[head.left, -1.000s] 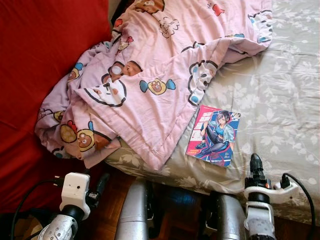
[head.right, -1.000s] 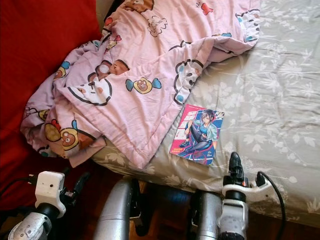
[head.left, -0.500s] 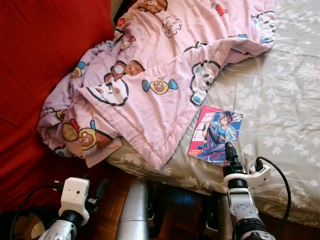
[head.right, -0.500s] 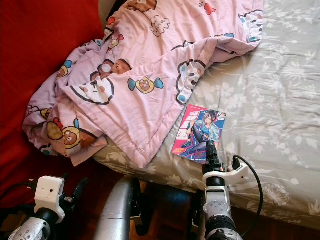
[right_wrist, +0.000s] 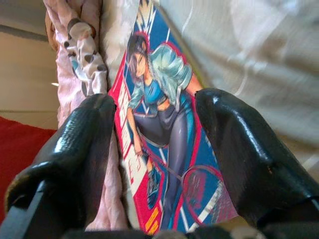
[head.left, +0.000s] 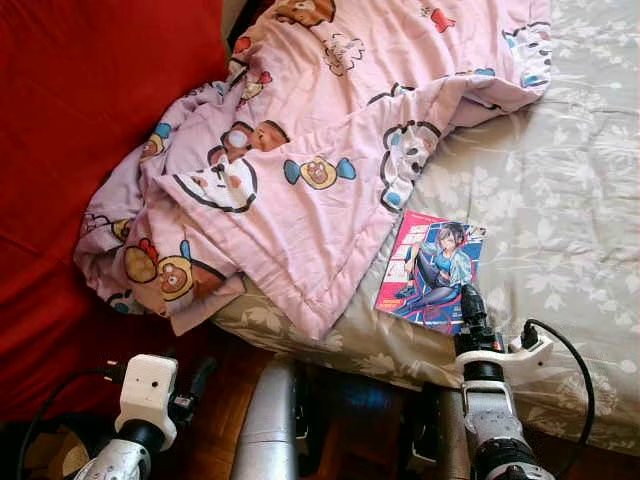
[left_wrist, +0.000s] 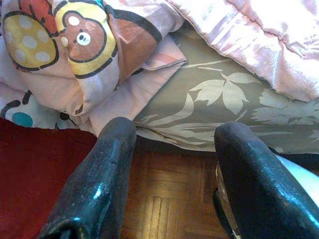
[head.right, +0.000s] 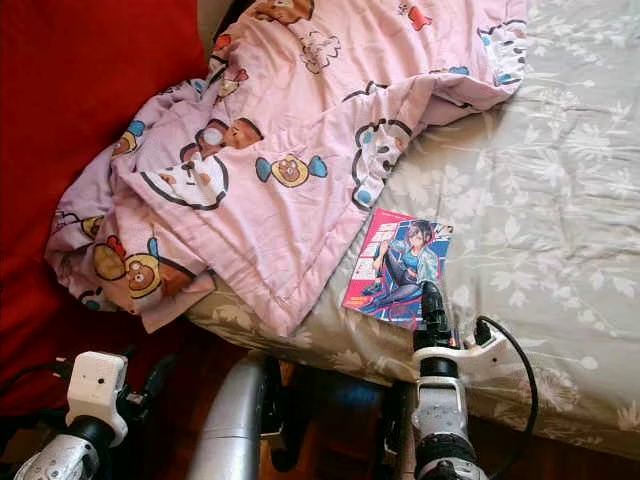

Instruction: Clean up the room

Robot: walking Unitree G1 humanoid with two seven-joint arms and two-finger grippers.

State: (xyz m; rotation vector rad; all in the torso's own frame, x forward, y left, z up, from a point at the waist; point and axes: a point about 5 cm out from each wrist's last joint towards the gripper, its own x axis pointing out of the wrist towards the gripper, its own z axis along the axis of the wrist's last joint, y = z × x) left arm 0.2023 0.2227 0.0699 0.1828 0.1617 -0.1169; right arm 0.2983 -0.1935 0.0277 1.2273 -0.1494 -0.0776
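A comic book (head.left: 430, 270) with a pink and blue cover lies flat on the grey floral bedsheet (head.left: 560, 200), its left edge touching the pink cartoon blanket (head.left: 300, 170). My right gripper (head.left: 470, 305) is at the book's near edge; in the right wrist view the open gripper (right_wrist: 154, 144) has a finger (right_wrist: 79, 149) on each side of the cover (right_wrist: 164, 124), not closed on it. My left gripper (left_wrist: 172, 164) is open, low by the bed's corner, above the wooden floor (left_wrist: 164, 199).
The blanket is bunched and hangs over the bed's near left corner (head.left: 160, 270). A red surface (head.left: 80, 110) lies left of the bed. A black cable (head.left: 575, 350) loops from my right wrist. Bare sheet lies to the right of the book.
My right gripper has shifted slightly right and sits at the book's near edge. One second ago it was further back and to the right. The left arm has barely moved.
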